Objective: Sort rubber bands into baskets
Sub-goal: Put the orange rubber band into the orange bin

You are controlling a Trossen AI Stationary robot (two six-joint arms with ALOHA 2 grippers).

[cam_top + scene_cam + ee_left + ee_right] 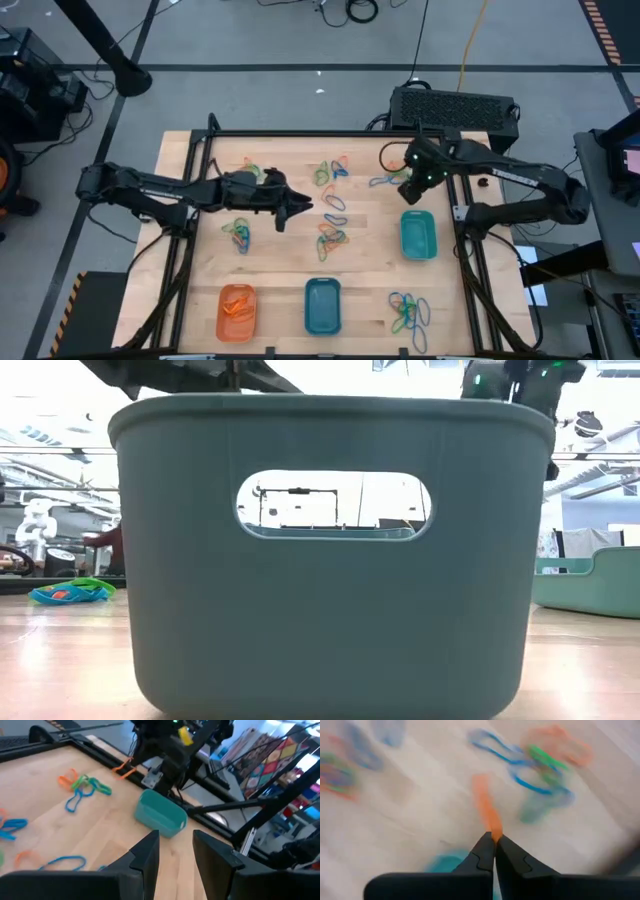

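Note:
My right gripper [412, 192] is over the far right of the table, just beyond the teal-green basket [418, 236], and is shut on an orange rubber band [482, 805]. My left gripper [303, 207] is open and empty over the table's middle, its fingers [148, 851] pointing toward the teal-green basket [160, 813]. The orange basket [237, 312], with orange bands in it, and the blue basket [322, 306] stand at the near edge. Loose rubber bands lie in small heaps on the wood [331, 240]. My right gripper pinches one end of the orange rubber band [494, 833] between the free ends of its two fingers, which come from above and point down. The band runs on past the fingertips as a narrow strip. Whether its far end touches the table, I cannot tell.
Mixed band heaps lie at the far middle [332, 172], far right [386, 181], left [240, 235] and near right [408, 312]. A black frame [300, 134] borders the table. In the low view the blue basket [330, 560] fills the picture.

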